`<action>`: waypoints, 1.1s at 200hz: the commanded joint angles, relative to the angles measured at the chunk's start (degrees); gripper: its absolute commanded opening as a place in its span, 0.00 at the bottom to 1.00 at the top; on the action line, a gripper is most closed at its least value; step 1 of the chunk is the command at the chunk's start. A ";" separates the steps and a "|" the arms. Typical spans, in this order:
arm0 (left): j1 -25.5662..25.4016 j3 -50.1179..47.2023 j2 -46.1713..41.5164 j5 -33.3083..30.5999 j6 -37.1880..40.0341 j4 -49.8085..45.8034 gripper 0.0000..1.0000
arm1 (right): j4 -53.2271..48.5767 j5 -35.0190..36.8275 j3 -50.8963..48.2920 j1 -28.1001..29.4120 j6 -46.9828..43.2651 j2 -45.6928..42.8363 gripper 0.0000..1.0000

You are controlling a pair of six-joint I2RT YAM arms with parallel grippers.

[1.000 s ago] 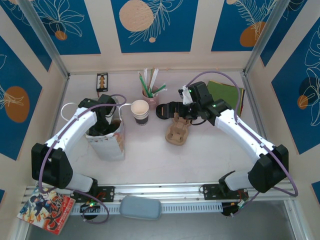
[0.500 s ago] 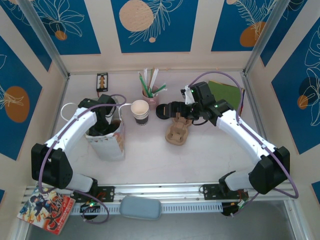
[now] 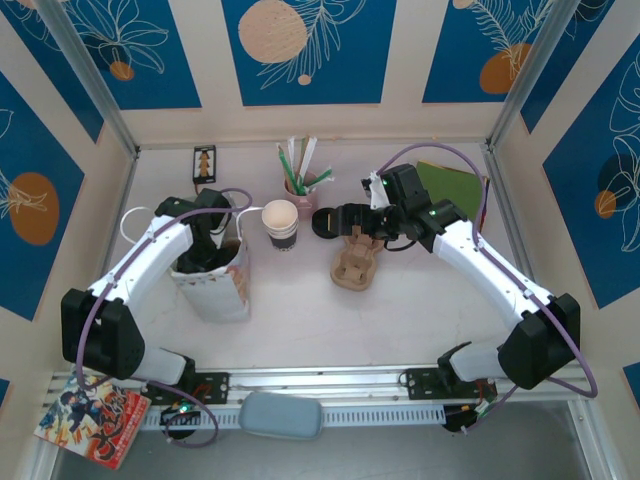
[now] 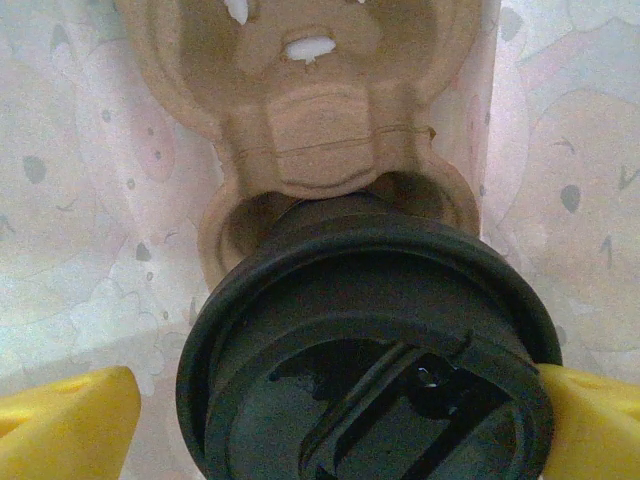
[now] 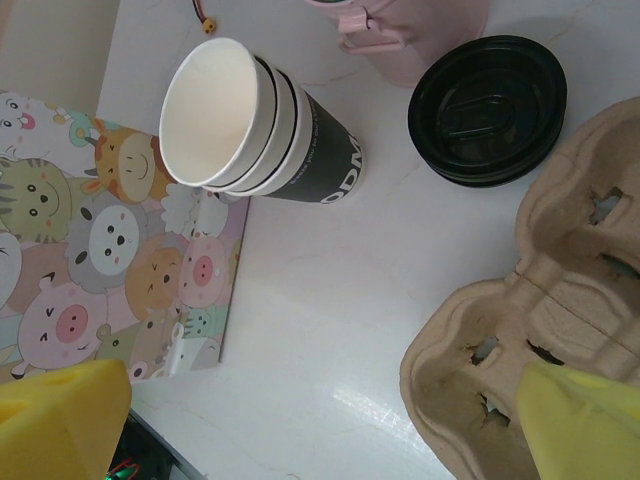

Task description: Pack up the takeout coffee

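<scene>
The takeout coffee [image 4: 370,340] shows its round black lid from above; the cup sits in one pocket of a brown pulp carrier [image 4: 320,110] inside the animal-print paper bag [image 3: 222,288]. My left gripper [image 4: 330,420] reaches down into the bag [image 4: 80,200] and stands open around the lid. Its right finger [image 4: 590,420] is at the lid's rim and its left finger [image 4: 70,420] is a little apart from it. My right gripper [image 3: 338,220] hovers open over the table [image 5: 330,300] with nothing between its fingers.
A stack of lidless cups [image 5: 250,130] stands beside the bag [image 5: 110,270]. A loose black lid [image 5: 488,110] and a second pulp carrier [image 5: 540,330] lie under my right gripper. At the back are a pink straw holder [image 3: 300,190] and green sheets [image 3: 455,190].
My right gripper has edged slightly to the right. The left arm has stayed in the bag.
</scene>
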 commanded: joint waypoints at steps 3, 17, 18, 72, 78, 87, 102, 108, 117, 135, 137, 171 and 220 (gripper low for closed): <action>1.01 1.62 -1.44 -0.02 -0.71 -2.15 0.97 | -0.26 -0.55 -0.73 -0.32 0.74 -1.44 0.99; 0.98 1.71 -1.45 0.01 -0.71 -2.22 0.97 | -0.17 -0.56 -0.69 -0.30 0.74 -1.35 0.99; 1.00 1.71 -1.44 -0.01 -0.71 -2.25 0.97 | -0.21 -0.60 -0.66 -0.32 0.79 -1.39 0.99; 0.95 2.25 -1.60 0.18 -0.88 -2.54 0.97 | -0.08 -0.68 -0.64 -0.30 0.74 -1.18 0.99; 0.99 2.38 -1.59 0.16 -0.90 -2.54 0.97 | -0.08 -0.72 -0.59 -0.29 0.77 -1.18 0.99; 0.98 2.46 -1.51 0.16 -0.90 -2.63 0.97 | -0.06 -0.74 -0.55 -0.33 0.74 -1.23 0.99; 0.98 2.74 -1.59 0.34 -0.89 -2.72 0.97 | -0.01 -0.81 -0.56 -0.32 0.75 -1.16 0.99; 0.98 2.83 -1.58 0.33 -0.89 -2.75 0.97 | -0.01 -0.81 -0.49 -0.35 0.77 -1.06 0.99; 1.03 3.07 -1.60 0.33 -0.89 -2.96 0.97 | 0.06 -0.90 -0.48 -0.24 0.79 -0.99 0.99; 0.97 3.38 -1.60 0.20 -0.89 -3.16 0.97 | 0.18 -1.07 -0.38 -0.26 0.76 -0.82 0.99; 0.98 3.40 -1.60 0.21 -0.84 -3.16 0.97 | 0.20 -1.07 -0.40 -0.26 0.79 -0.88 0.99; 1.00 3.56 -1.77 0.12 -0.95 -3.42 0.97 | 0.26 -1.16 -0.14 -0.25 0.83 -0.64 0.99; 0.97 3.83 -1.60 0.34 -0.71 -3.52 0.97 | 0.22 -1.29 -0.06 -0.17 0.79 -0.53 0.99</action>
